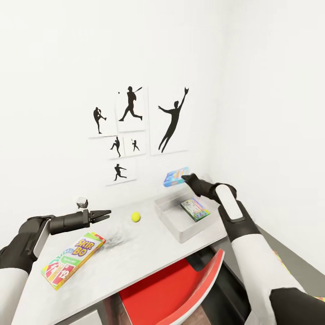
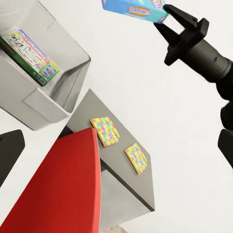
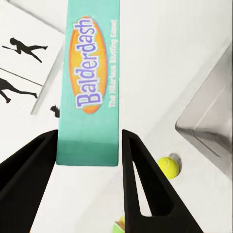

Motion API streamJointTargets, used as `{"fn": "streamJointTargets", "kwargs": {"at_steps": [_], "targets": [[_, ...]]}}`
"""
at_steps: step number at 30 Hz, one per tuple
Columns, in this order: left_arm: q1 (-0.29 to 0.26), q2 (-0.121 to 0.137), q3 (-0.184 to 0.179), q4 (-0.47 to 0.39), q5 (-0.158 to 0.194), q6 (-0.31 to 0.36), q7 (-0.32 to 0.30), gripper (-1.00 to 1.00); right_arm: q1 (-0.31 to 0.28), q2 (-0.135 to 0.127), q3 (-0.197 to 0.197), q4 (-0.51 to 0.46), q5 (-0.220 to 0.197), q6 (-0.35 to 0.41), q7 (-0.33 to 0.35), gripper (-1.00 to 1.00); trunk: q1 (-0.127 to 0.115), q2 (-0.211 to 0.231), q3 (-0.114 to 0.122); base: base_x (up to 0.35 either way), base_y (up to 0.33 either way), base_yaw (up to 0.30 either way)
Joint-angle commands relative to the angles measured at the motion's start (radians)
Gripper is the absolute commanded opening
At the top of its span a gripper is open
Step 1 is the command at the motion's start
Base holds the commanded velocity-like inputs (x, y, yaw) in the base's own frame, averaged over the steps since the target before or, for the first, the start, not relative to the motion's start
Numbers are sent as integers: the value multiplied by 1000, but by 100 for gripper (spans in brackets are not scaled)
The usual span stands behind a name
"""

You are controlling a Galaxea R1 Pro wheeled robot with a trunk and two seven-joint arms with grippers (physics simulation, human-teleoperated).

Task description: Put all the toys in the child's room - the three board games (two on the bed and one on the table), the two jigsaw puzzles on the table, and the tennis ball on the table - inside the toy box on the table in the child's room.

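Observation:
My right gripper (image 1: 184, 177) is shut on the smaller blue board game (image 1: 174, 178), lettered Balderdash (image 3: 90, 87), and holds it in the air above the far end of the toy box (image 1: 174, 222). The white-and-green board game (image 1: 195, 209) lies inside that grey bin. The tennis ball (image 1: 136, 217) rests on the table (image 1: 135, 257) left of the box. Near the front left lies the SKIP-BO board game (image 1: 72, 259). My left gripper (image 1: 106, 215) hovers open and empty over the table, left of the ball. Two jigsaw puzzles (image 2: 106, 130) (image 2: 137, 157) lie on a grey surface beside the red chair.
A red chair (image 1: 180, 289) is tucked under the table's front edge, below the toy box. White walls close the corner behind and to the right, with black silhouette posters (image 1: 131, 135) above the table. A small grey cube (image 1: 81, 202) sits at the back left.

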Motion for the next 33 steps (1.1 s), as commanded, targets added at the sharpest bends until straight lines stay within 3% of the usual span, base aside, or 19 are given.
{"fn": "streamJointTargets", "kwargs": {"at_steps": [1, 5, 13, 20, 25, 33], "targets": [[0, 0, 0, 0, 2, 10, -2, 100, -24, 0, 1, 33, -14, -3, -21, -100, 0, -1, -1, 0, 0, 0], [0, 0, 0, 0, 2, 10, -2, 100, -65, 0, -3, 136, -13, -22, -35, -100, 0, -1, -1, 0, 0, 0], [0, 1, 0, 0, 2, 8, -1, 100, -74, 0, -11, 182, -15, -146, -40, -100, 0, -1, -1, 0, 0, 0], [0, 1, 0, 0, 2, 8, -1, 100, -62, -3, -25, 185, -22, -154, -36, -100, 0, -1, -1, 0, 0, 0], [0, 1, 0, 0, 2, 7, -1, 100, -60, -5, -48, 181, -64, -153, -26, -100, 0, -1, -1, 0, 0, 0], [0, 1, 0, 0, 2, 6, 0, 100, -56, -3, -53, 177, -87, -152, -25, -100, 0, -1, -1, 0, 0, 0]]}}
